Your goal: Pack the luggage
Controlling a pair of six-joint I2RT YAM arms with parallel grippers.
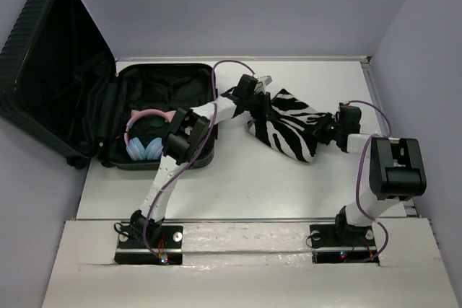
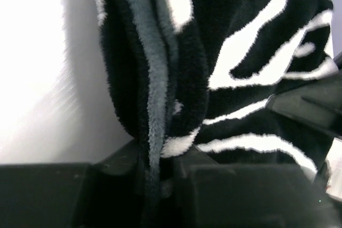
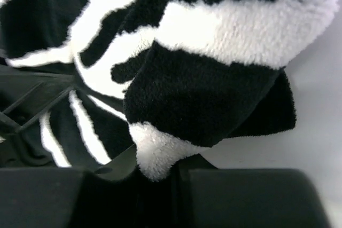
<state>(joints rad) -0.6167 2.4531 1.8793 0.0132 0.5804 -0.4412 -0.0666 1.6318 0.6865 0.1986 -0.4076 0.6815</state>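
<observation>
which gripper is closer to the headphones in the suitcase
Left. The left gripper pinches the zebra blanket just right of the luggage holding the headphones; the right gripper grips the blanket's opposite end, farther away.

- Overhead view is evenly, brightly lit; shadows are kept soft.
- Table point(image 2: 32, 52) is washed out by glare in left wrist view.
- Wrist foregrounds are rendered dark, blurred.

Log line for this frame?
left gripper shut on zebra blanket | right gripper shut on zebra blanket | luggage open, headphones inside
</observation>
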